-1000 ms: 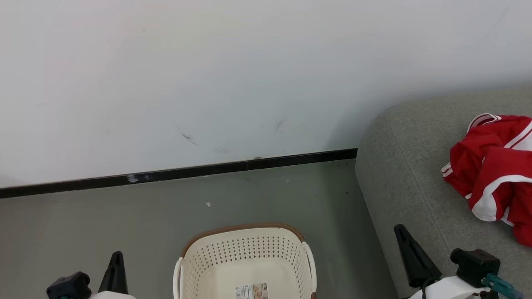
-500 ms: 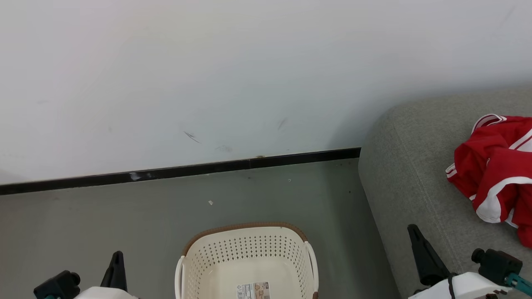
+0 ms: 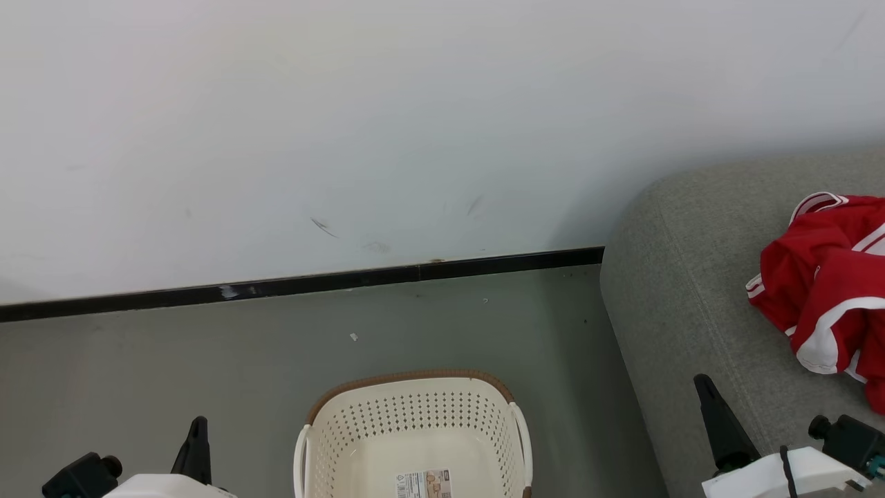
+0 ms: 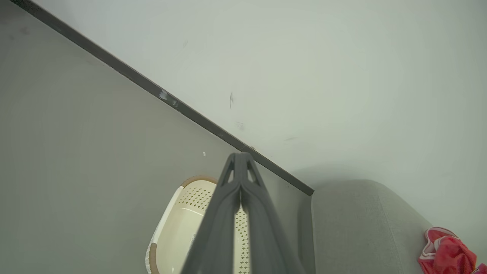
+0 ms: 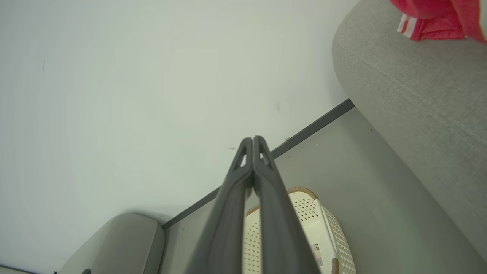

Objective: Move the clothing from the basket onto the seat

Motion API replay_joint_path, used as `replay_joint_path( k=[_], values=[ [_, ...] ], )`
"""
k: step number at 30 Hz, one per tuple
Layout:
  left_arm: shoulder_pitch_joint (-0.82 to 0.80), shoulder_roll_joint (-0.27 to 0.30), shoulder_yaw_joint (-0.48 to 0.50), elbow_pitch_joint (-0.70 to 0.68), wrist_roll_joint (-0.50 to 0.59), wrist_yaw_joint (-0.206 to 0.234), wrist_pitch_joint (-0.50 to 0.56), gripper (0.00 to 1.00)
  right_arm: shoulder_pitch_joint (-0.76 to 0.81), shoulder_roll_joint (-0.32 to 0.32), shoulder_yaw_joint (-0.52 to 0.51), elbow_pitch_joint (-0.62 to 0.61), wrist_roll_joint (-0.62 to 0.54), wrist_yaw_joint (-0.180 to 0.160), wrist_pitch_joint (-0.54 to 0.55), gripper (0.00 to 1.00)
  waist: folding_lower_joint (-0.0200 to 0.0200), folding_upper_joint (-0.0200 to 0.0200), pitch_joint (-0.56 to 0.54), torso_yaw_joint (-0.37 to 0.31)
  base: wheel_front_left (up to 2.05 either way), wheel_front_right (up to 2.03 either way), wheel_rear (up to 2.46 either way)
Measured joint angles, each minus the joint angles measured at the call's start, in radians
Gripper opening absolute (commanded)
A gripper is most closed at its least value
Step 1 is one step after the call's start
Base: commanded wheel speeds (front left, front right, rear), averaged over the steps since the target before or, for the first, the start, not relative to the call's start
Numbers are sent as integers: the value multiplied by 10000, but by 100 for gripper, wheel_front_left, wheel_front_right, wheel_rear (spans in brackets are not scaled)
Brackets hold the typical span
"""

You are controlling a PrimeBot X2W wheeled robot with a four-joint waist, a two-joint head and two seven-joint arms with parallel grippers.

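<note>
So the red clothing sits bunched up on the grey seat, right of the basket on the floor, while the left gripper and right gripper are both pinched together, holding nothing.

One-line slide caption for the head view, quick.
Clothing lies on the seat; basket shows a bare bottom; left gripper and right gripper shut.

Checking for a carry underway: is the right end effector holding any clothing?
No, the right end effector is shut on nothing; the clothing lies on the seat.
</note>
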Motion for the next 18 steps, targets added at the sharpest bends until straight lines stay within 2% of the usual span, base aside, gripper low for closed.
replay_joint_path(
  k=[18],
  values=[
    [-67,-337,708,10,-1814,-706,616,0,-401,-199,-121,362,2966,-4,466,0,-68,0,93,89,0,0,0]
  ],
)
